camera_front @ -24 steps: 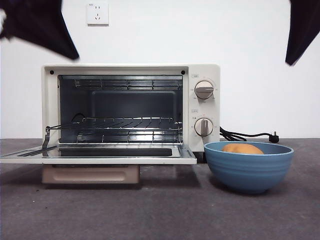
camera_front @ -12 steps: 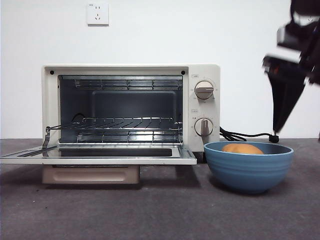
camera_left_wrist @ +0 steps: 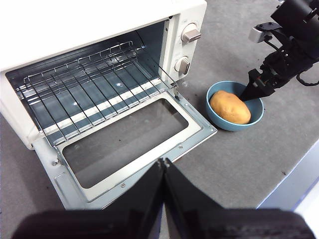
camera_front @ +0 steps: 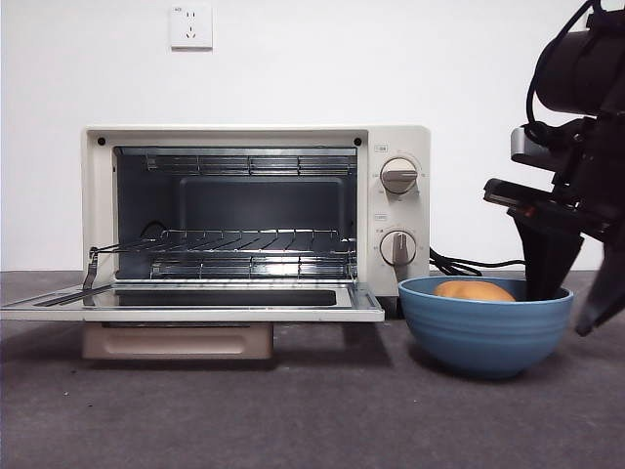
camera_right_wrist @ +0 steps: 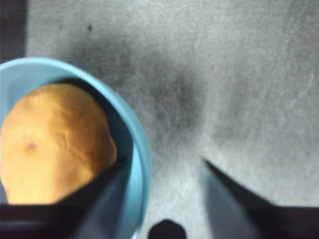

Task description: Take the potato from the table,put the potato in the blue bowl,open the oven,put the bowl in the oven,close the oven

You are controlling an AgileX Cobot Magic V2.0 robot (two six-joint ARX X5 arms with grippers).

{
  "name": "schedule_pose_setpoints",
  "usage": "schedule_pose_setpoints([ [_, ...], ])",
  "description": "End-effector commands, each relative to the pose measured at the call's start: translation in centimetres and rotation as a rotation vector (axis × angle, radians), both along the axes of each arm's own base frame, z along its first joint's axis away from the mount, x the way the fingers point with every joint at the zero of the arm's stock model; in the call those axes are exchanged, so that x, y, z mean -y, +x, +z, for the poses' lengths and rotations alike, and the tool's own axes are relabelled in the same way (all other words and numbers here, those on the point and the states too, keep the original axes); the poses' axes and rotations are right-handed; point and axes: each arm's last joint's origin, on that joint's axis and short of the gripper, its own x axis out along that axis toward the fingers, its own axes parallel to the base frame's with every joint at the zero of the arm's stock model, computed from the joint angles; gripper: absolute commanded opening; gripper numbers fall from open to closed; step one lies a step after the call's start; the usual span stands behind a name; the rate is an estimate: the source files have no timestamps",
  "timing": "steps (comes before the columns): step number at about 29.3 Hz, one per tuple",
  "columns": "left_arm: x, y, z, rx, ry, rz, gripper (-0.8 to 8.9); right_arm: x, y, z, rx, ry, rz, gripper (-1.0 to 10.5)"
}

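— Where is the right pincer (camera_front: 571, 293) at this moment?

— At the far rim of the blue bowl (camera_front: 485, 337), on the side away from the oven (camera_front: 256, 210). Its jaws are apart and straddle the bowl's wall: one dips inside, the other hangs outside over the worktop (camera_front: 293, 410).

— And the potato (camera_front: 474, 290)?

— It lies in the bowl, just beside the inner jaw. From the right wrist view the potato (camera_right_wrist: 52, 144) fills most of the bowl (camera_right_wrist: 142, 154), and I cannot tell whether the jaw touches it.

— The oven?

— It stands beside the bowl with its door (camera_front: 195, 303) dropped flat and the wire rack (camera_front: 244, 242) bare inside.

— The left pincer (camera_left_wrist: 163, 164)?

— It hangs high above the open door, well apart from the bowl, jaws pressed together on nothing.
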Motion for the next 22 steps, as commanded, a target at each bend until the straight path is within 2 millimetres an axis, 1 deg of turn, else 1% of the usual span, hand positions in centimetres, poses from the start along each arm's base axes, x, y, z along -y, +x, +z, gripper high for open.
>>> schedule_pose_setpoints([
  [1, 0.0, 0.0, 0.1, -0.001, -0.007, 0.006, -0.08, 0.0, 0.0, -0.1, 0.013, -0.002, 0.019, -0.2],
  [6, 0.0, 0.0, 0.1, 0.0, -0.005, 0.011, -0.08, 0.0, 0.0, -0.1, 0.019, 0.0, 0.021, -0.2],
  [9, -0.1, 0.0, 0.0, 0.007, 0.014, 0.04, -0.08, -0.1, -0.2, 0.5, 0.039, 0.006, 0.022, -0.2],
  [13, -0.2, 0.1, -0.1, 0.008, 0.044, 0.071, -0.08, -0.7, -1.4, 2.6, 0.104, 0.03, 0.048, -0.2],
  [16, -0.2, 0.1, -0.1, 0.005, 0.048, 0.069, -0.08, -1.6, -2.8, 4.7, 0.162, 0.062, 0.082, -0.2],
  [18, -0.2, 0.2, -0.1, 0.007, 0.053, 0.066, -0.08, -2.6, -3.5, 6.0, 0.201, 0.091, 0.108, -0.2],
  [22, -0.1, 0.2, -0.2, -0.003, 0.053, 0.062, -0.08, -5.0, -4.0, 7.7, 0.253, 0.143, 0.148, -0.2],
])
